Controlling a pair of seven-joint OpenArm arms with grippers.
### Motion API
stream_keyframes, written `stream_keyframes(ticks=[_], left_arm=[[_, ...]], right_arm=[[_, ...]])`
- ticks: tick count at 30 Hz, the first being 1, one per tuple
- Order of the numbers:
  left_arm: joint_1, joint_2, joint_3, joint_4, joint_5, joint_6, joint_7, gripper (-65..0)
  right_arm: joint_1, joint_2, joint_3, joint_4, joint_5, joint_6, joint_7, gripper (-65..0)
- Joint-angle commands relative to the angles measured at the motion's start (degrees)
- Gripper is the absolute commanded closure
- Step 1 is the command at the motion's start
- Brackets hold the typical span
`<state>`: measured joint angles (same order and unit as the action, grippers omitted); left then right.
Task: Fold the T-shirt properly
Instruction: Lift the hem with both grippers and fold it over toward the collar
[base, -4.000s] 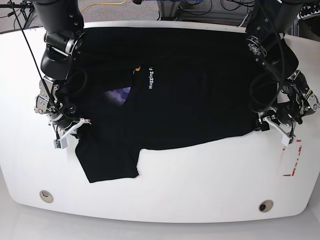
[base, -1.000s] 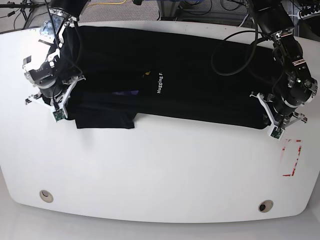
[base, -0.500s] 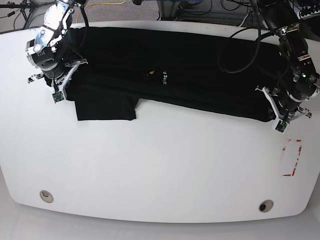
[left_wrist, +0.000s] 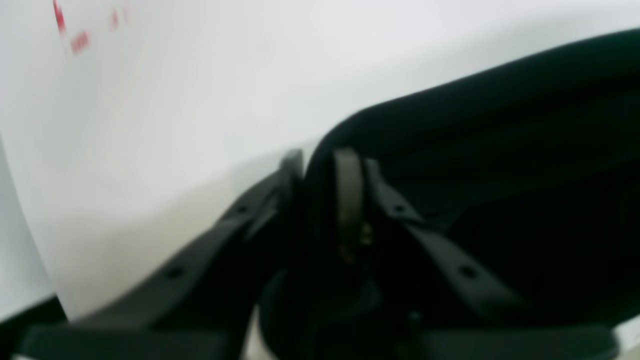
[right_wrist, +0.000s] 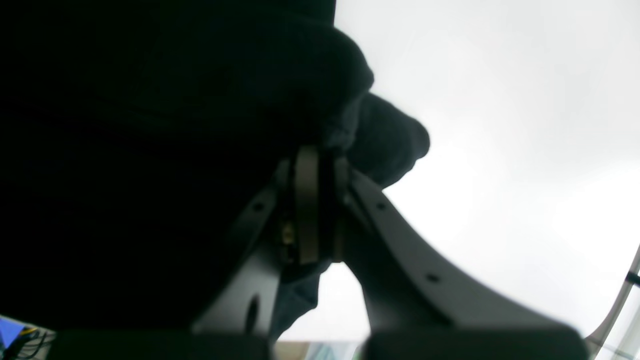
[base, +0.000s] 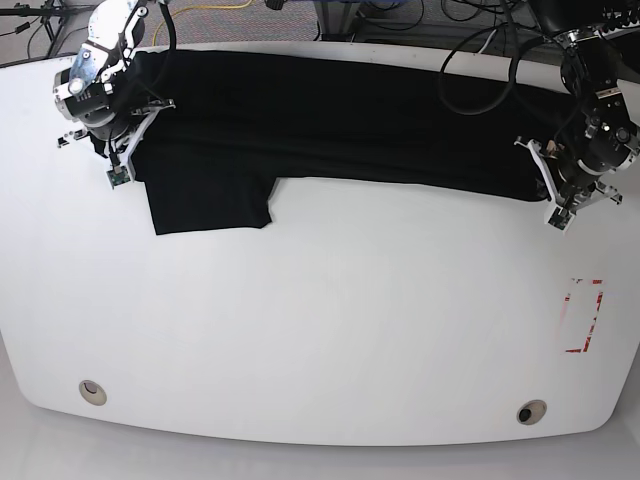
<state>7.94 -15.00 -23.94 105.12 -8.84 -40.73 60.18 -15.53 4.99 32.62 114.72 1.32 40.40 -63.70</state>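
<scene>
Two grippers are at the T-shirt (base: 330, 125) at opposite ends of the white table (base: 320, 330).
Left gripper (left_wrist: 320, 160) is opening at a black hem fold; right gripper (right_wrist: 320, 155) grips bunched cloth; the shirt lies as a long band along the far edge; one sleeve (base: 208, 195) juts toward the near side.

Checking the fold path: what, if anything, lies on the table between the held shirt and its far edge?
Nothing visible. The left gripper is opening and the right gripper is shut on the shirt, which already lies along the table's far edge; no other object shows there.
</scene>
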Motion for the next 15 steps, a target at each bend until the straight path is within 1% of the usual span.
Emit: stream_keyframes(ticks=[1, 3, 4, 5, 6, 8, 9, 11, 14, 15], left_arm=[[0.36, -1.3, -0.45, 1.12, 1.32, 0.73, -0.36, -19.9], [1.15, -1.3, -0.45, 1.12, 1.32, 0.73, -0.36, -25.8], [1.51, -1.3, -0.45, 1.12, 1.32, 0.73, -0.36, -28.9], [1.86, -1.3, -0.45, 1.12, 1.32, 0.73, -0.36, -32.5], [1.95, -1.3, -0.36, 1.12, 1.32, 0.73, -0.36, -35.1], [2.03, -1.3, -0.36, 1.12, 1.32, 0.73, -0.36, -40.1], [2.12, -1.3, -0.36, 1.12, 1.32, 0.73, -0.36, -42.2], [2.12, -1.3, -0.36, 1.12, 1.32, 0.73, -0.36, -42.9], [1.68, -1.21, -0.36, 2.26, 1.06, 0.73, -0.18, -41.7], [1.68, -1.21, -0.36, 2.97, 0.53, 0.73, -0.18, -41.7]], right_arm=[[-0.08, -0.2, 0.57, 1.11, -2.25, -0.4, -0.52, -0.8], [-0.16, -0.91, 0.65, 1.11, -2.33, -0.4, -0.34, -1.1], [-0.43, -0.99, 0.65, 1.11, -2.33, -0.4, -0.34, -2.2], [-0.78, -0.99, 0.65, 1.11, -2.33, -0.4, -0.25, -4.8], [-1.04, -1.08, 0.48, 1.11, -2.33, -0.4, -0.25, -7.6], [-1.39, -1.26, 0.48, 1.11, -2.33, -0.4, -0.17, -16.2], [-1.57, -1.35, 0.48, 1.2, -2.33, -0.4, -0.17, -22.8], [-1.75, -1.35, 0.48, 1.2, -2.33, -0.4, -0.17, -31.5], [-1.75, -1.35, 0.39, 1.28, -2.07, -0.4, -0.17, -44.2], [-1.75, -1.35, 0.39, 1.37, -2.07, -0.4, -0.17, -45.8]])
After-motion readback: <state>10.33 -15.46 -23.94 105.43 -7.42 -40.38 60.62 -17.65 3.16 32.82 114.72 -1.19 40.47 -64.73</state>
